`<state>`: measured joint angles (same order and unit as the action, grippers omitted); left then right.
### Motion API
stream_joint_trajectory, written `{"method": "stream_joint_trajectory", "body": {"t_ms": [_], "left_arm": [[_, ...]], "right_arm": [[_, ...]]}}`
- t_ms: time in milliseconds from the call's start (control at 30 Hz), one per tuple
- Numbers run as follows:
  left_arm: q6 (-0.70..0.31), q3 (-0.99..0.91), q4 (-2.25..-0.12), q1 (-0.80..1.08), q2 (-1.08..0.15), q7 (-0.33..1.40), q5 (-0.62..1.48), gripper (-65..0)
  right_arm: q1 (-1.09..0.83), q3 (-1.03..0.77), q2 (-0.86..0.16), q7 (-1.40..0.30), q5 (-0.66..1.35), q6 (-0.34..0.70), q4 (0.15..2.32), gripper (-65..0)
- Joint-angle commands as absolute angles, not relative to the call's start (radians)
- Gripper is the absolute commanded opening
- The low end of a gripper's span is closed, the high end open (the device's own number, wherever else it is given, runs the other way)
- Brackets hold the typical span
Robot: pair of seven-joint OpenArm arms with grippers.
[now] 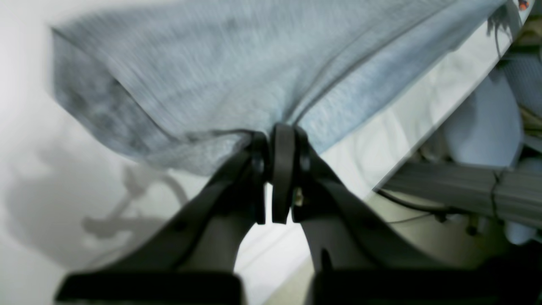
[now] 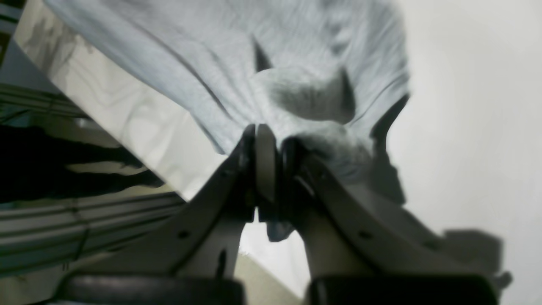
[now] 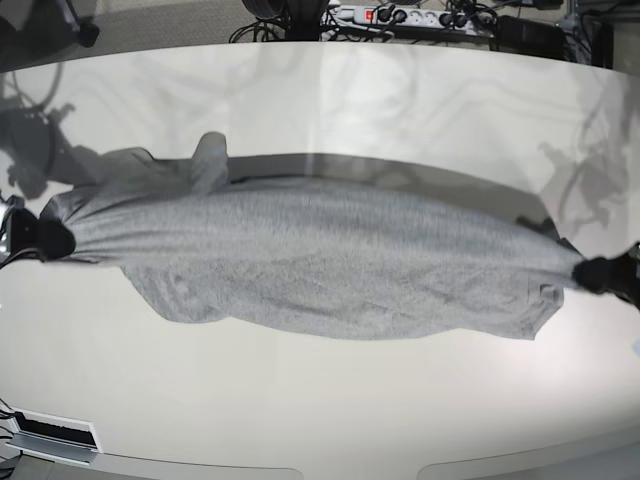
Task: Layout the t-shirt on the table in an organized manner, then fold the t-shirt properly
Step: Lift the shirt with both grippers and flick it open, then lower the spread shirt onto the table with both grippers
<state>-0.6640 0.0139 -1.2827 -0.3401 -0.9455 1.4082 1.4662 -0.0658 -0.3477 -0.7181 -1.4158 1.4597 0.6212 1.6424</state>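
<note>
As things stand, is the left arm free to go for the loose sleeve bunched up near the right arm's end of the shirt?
Probably not. The left gripper is shut on the t-shirt at the opposite end, stretching it taut with the right gripper. The sleeve lies across the table, beside the right gripper.

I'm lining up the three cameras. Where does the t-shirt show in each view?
Left wrist: the t-shirt fills the upper frame, pinched in the left claw.
Right wrist: upper centre, pinched in the right claw.
Base: stretched across the middle.
Shared landmark: the glossy table.
</note>
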Motion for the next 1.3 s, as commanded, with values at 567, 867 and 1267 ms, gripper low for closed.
{"method": "stream_joint_trajectory", "body": {"t_ms": [567,867,1267], "left_arm": [[-0.684,0.002,-1.293,-0.128,-0.978,1.396,1.484,-65.0],[-0.698,0.002,-1.294,-0.126,-1.008,1.396,1.484,-65.0],[-0.698,0.002,-1.294,0.020,-1.045,1.396,1.484,-65.0]], "right_arm": [[-0.308,-0.260,-0.774,-1.396,1.429,0.627,1.654,-65.0],[-0.308,-0.089,-0.889,-1.396,1.418,0.602,1.654,-65.0],[-0.324,-0.090,-0.895,-1.396,1.395,0.612,1.656,-65.0]]}}
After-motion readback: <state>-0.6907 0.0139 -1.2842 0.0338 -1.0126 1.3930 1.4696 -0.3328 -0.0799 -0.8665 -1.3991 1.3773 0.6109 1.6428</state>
